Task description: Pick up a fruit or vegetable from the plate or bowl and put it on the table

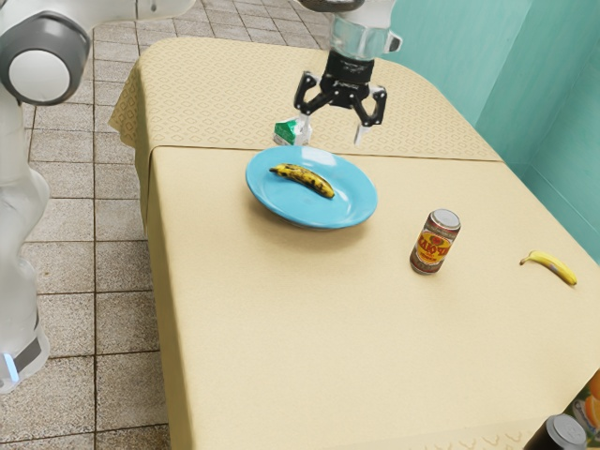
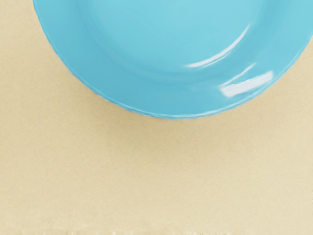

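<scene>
Near the blue plate (image 1: 352,203), we hold our gripper (image 1: 332,132) open and empty, presumably so it can straddle the spotted banana (image 1: 304,179) there.

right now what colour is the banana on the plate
Yellow, heavily mottled with dark brown-black patches: the banana on the plate shows best in the exterior view.

Can't see base of green-and-white carton (image 1: 285,133), hidden behind blue plate (image 1: 267,199); can't read fine print on red-and-gold can (image 1: 434,246), too small; lose bottom of dark can (image 1: 563,434) past exterior view's lower edge, part of orange-printed box (image 1: 592,411) past right edge, part of blue plate past wrist view's upper edge
</scene>
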### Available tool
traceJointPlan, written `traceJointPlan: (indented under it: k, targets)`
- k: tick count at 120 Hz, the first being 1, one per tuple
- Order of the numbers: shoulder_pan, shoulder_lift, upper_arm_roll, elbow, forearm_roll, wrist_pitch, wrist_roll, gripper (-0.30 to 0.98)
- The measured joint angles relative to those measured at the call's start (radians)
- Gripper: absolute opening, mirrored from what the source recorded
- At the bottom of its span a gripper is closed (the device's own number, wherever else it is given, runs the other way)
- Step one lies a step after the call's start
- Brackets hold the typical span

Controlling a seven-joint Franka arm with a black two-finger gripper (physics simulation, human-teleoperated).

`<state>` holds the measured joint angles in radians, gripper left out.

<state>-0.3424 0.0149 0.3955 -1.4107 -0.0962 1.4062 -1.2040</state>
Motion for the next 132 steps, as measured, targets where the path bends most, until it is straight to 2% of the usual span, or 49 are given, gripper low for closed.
traceJointPlan:
  k: [31,53,66,88,111,118,132]
  targets:
    - [-0.120,-0.017,0.018,-0.003,-0.010,-0.020,-0.405,0.69]
    - [-0.188,-0.025,0.016,-0.004,-0.060,-0.054,-0.603,0.69]
    - [-0.239,-0.071,0.023,-0.005,-0.061,-0.070,-0.693,0.69]
    - [-0.136,-0.071,0.017,-0.012,-0.032,-0.095,-0.819,0.69]
    - [-0.159,-0.064,0.121,-0.090,0.004,-0.081,-0.889,0.69]
    - [-0.083,-0.065,0.129,-0.104,0.007,-0.068,-0.898,0.69]
    - [0.160,-0.051,0.132,-0.114,0.011,-0.049,-0.904,0.69]
